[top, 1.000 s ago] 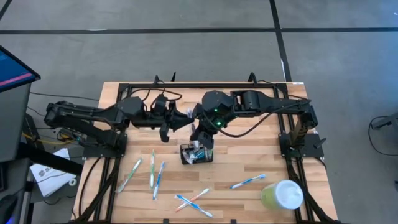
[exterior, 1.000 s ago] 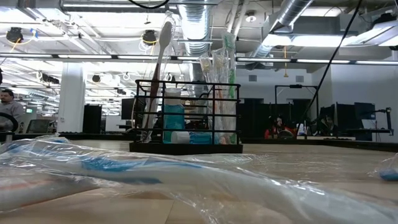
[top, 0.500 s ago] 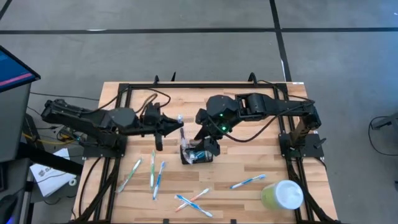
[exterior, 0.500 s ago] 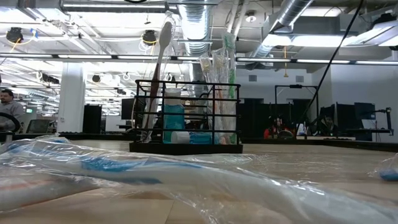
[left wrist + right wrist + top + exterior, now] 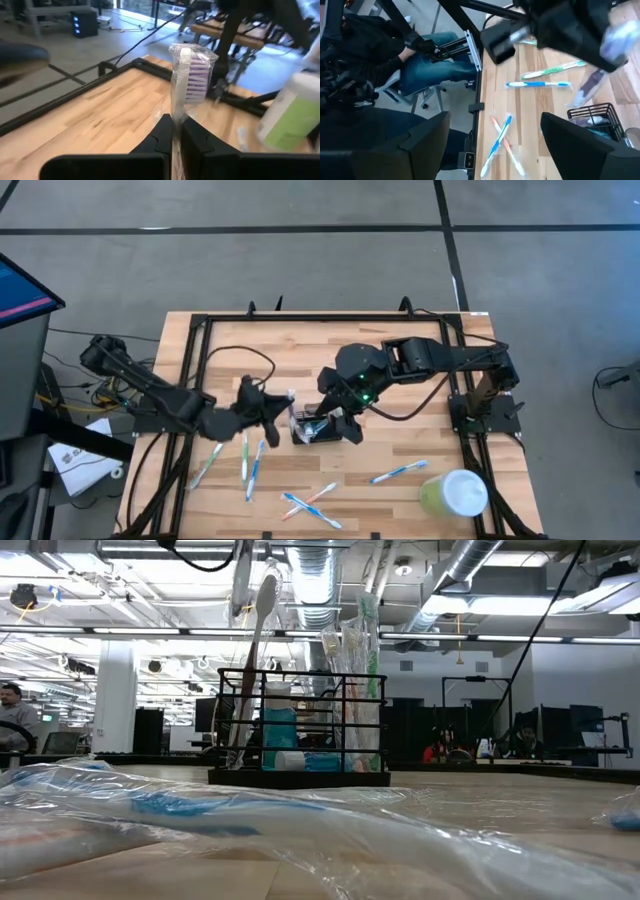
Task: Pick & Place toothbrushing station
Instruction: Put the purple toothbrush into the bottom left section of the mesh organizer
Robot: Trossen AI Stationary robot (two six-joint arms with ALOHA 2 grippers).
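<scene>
We see a wooden table (image 5: pixel 400 370) from above, with the toothbrushing station (image 5: pixel 315 427), a small black wire holder, standing near its middle and already holding several upright items. The left gripper (image 5: pixel 280 404) sits just beside the station's left side, fingers clamped shut on a wrapped toothbrush (image 5: pixel 189 75) with a purple head; in the left wrist view the brush stands up straight between the closed fingers. The station lies directly to that gripper's right, so we judge the coming move to be a short carry sideways and a lowering of the brush, long axis vertical, into the slotted top.

The right gripper (image 5: pixel 340 423) hovers over the station's right edge, its fingers spread wide and holding nothing. Both grippers are close to the station; only the left one carries a brush.

More wrapped toothbrushes (image 5: pixel 250 465) lie flat on the table in front, and a pale green cup (image 5: pixel 453 494) stands well apart at the front right corner.

We can read no brand, label or writing anywhere.
</scene>
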